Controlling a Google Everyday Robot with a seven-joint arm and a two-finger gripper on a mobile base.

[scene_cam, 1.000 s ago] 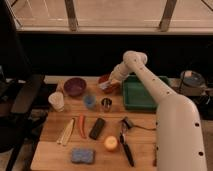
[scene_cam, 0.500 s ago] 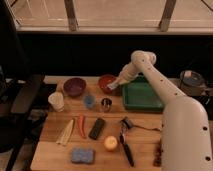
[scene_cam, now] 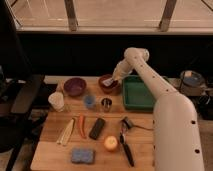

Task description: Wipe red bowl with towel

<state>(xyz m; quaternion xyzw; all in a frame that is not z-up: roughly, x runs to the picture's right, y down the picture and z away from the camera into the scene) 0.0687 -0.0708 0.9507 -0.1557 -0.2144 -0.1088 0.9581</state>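
The hand (scene_cam: 114,79) is now pressing down at the red bowl (scene_cam: 108,85), having shifted only a little there, so the wiping is getting under way. It is clamping the towel (scene_cam: 107,80), a pale patch lying inside the bowl. The bowl is sitting on the bench (scene_cam: 55,142) just left of the tray; being round, it is showing no long axis, its mouth facing up.

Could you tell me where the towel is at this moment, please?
In the camera view, the towel lies in the red bowl at the table's far edge, under the pincer, between the purple bowl and the green tray.
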